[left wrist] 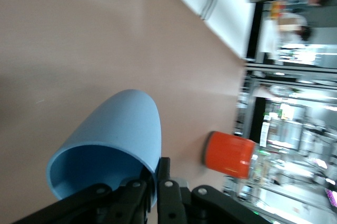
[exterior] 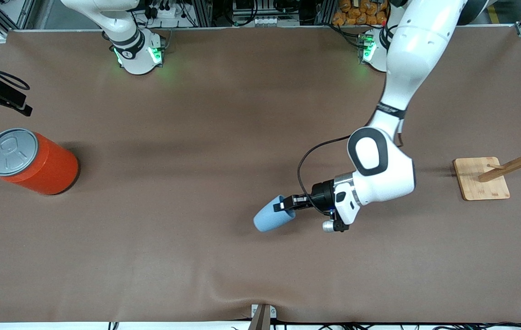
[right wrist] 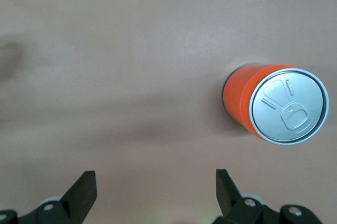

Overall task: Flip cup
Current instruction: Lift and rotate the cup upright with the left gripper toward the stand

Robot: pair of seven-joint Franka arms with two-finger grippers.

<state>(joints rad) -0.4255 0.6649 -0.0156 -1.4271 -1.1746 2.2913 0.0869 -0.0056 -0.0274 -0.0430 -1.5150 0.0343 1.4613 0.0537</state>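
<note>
Front view gives you the left gripper (exterior: 286, 205) clamped on the rim of the cup (exterior: 271, 216), over the middle of the table (exterior: 223, 137) toward the left arm's end. The cup is tipped well over, its closed base pointing away from the gripper and its mouth turned back toward the wrist; whether the base touches the cloth you cannot tell from here. Your left wrist view shows the grip more closely: one finger (left wrist: 166, 179) lies against the outside of the cup (left wrist: 113, 145) wall and the other sits inside the deeper blue mouth, so the wall is pinched between them. The orange can (exterior: 31, 161) stands upright near the right arm's end of the table, well apart from the cup, grey lid up. The right arm waits; its gripper (right wrist: 155, 190) shows in the right wrist view and at the left edge of the front view, fingers spread wide and holding nothing, above bare table with the can (right wrist: 276, 103) near. A wooden rack (exterior: 501, 172) stands at the left arm's end.
</note>
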